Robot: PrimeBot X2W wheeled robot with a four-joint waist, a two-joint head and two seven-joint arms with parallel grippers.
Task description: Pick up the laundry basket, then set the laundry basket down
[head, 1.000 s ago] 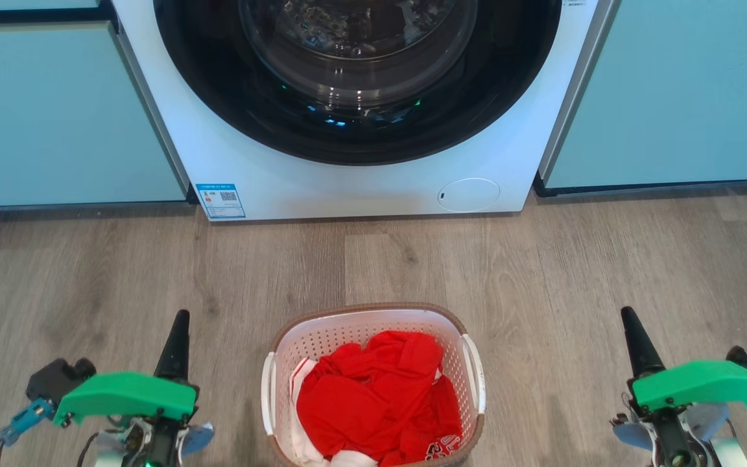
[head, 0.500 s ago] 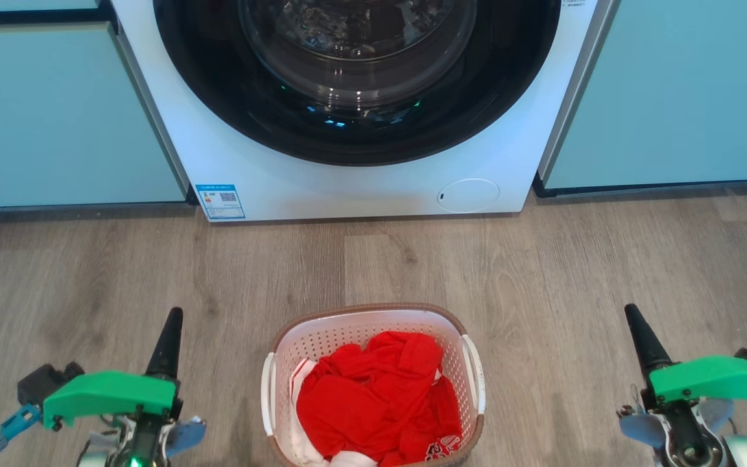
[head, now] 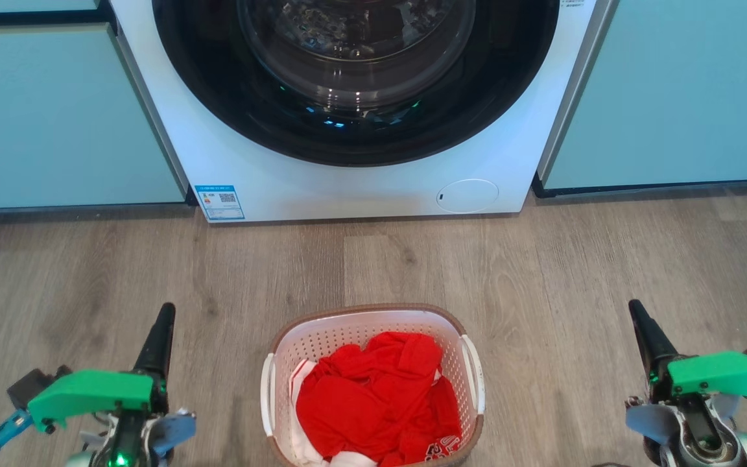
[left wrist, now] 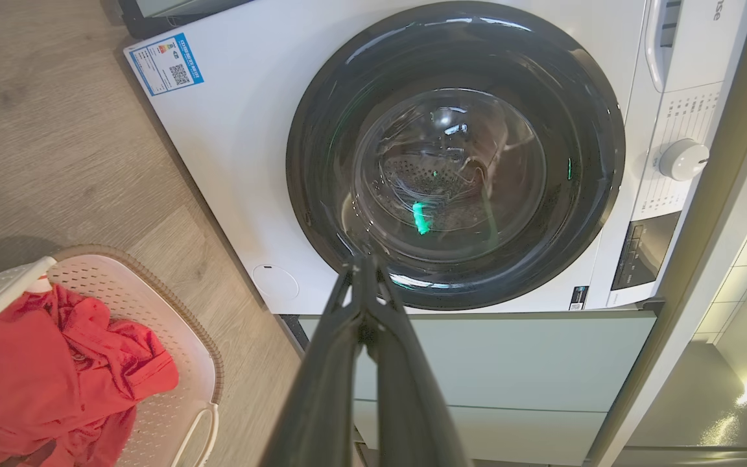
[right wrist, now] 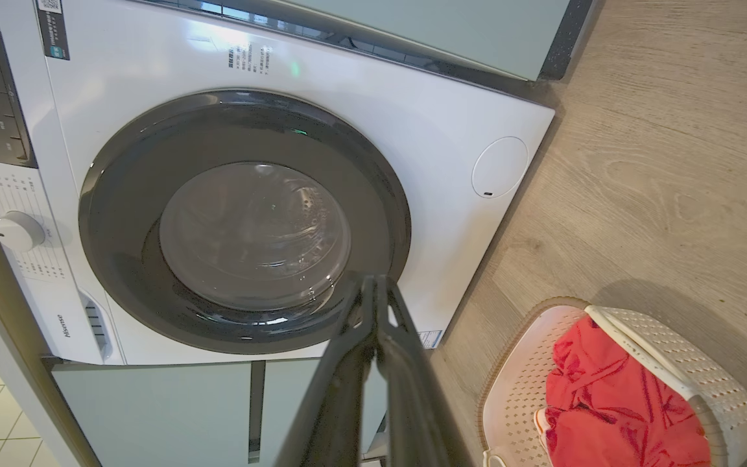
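Jaws of the left gripper (head: 165,312) are clenched, its two dark fingers pressed into one point. Nothing is held and nothing is touched. In the left wrist view the left gripper (left wrist: 364,264) has its fingers (left wrist: 325,389) meeting at the tip, with only a thin slit behind it. The right gripper (head: 635,306) is likewise clenched and empty. In its own wrist view the right gripper (right wrist: 373,282) has its fingers (right wrist: 341,402) closed tip to tip. Both grippers hang above the floor (head: 542,272), fingers aimed toward the far side. Each carries a green cover (head: 91,392) behind the fingers.

The laundry basket (head: 367,310) sits on the floor between the two grippers, well apart from each, at the near edge of the head view. Its near end is cut off by the frame. It has a brown rim, white perforated walls, and a white side handle (head: 475,373) on the right, another on the left. It stands upright. Inside lies crumpled red clothing (head: 373,395), with a bit of white cloth (head: 302,447) at the near left corner. The laundry basket (left wrist: 182,311) shows in the left wrist view and the laundry basket (right wrist: 522,383) in the right, with neither gripper in contact.

On the far side stands a white washer (head: 360,188) with its round dark door (head: 354,136) shut. Pale teal cabinets (head: 56,117) flank it left and right.
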